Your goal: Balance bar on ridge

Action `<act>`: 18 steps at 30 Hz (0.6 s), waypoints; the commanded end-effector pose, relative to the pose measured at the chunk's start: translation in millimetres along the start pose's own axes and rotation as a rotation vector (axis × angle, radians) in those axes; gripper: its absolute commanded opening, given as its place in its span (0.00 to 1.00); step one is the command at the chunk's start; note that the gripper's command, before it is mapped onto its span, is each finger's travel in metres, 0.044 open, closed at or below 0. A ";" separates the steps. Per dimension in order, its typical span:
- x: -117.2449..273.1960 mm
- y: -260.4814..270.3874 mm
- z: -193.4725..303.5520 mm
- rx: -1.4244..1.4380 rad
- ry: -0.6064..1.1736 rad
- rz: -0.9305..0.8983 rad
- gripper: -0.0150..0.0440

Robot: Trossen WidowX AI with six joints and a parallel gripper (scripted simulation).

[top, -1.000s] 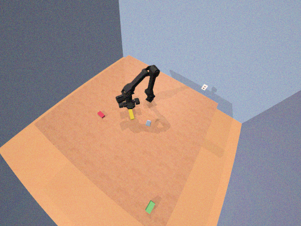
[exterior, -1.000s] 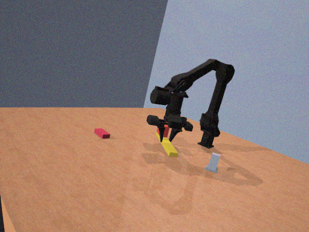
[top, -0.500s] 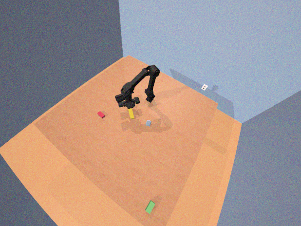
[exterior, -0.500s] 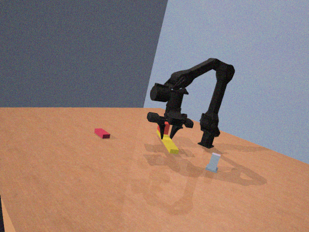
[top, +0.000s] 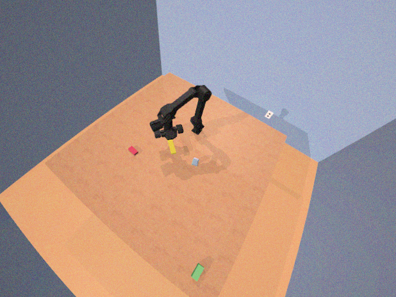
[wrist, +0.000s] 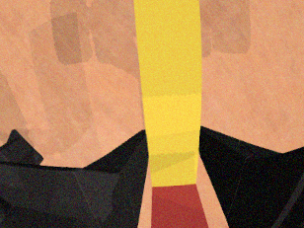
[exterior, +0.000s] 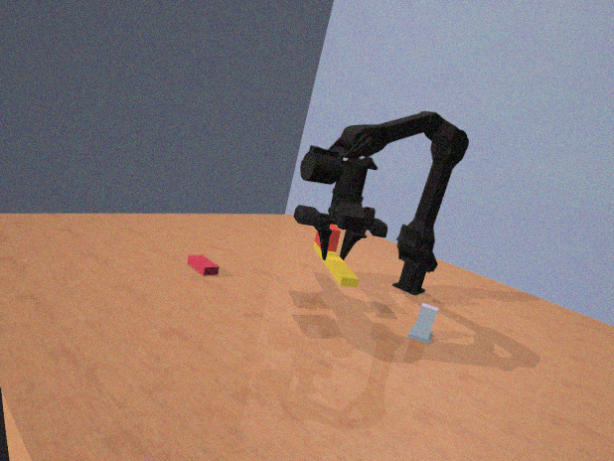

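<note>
The yellow bar (top: 172, 147) (exterior: 344, 271) (wrist: 170, 53) carries a red block (exterior: 334, 239) (wrist: 178, 208) at its far end in the exterior view. My gripper (exterior: 334, 256) (wrist: 172, 134) is shut on the yellow bar near the red block, one finger on each long side. The bar is held a little above the table. The pale blue ridge (top: 195, 162) (exterior: 426, 319) stands upright on its small base, to the right of the bar in the top and exterior views, apart from it. The gripper hides the red block in the top view.
A crimson block (top: 133, 150) (exterior: 201, 264) lies on the table (top: 128, 192) (exterior: 149, 348), left of the bar. A green block (top: 197, 272) lies far off near the table's front edge. The arm's base stands behind the ridge.
</note>
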State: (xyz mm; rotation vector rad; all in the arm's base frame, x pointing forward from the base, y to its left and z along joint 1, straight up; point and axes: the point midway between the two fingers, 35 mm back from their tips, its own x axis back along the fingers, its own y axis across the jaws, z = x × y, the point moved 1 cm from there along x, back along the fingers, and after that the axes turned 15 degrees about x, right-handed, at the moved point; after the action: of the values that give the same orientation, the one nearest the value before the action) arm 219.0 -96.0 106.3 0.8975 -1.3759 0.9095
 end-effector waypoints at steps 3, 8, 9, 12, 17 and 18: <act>21.5 -0.6 -0.3 0.002 -0.002 0.017 0.25; 34.4 0.9 -0.3 0.003 -0.003 0.017 0.25; 37.0 1.3 -0.3 0.003 -0.003 0.017 0.25; 44.8 2.6 -0.3 0.003 -0.003 0.017 0.25; 57.3 5.2 -0.3 0.004 -0.003 0.017 0.25; 58.6 5.5 -0.3 0.004 -0.003 0.017 0.25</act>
State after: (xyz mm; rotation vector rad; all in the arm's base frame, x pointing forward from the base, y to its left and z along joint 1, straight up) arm 214.9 -94.0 152.6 0.8976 -1.3769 0.9097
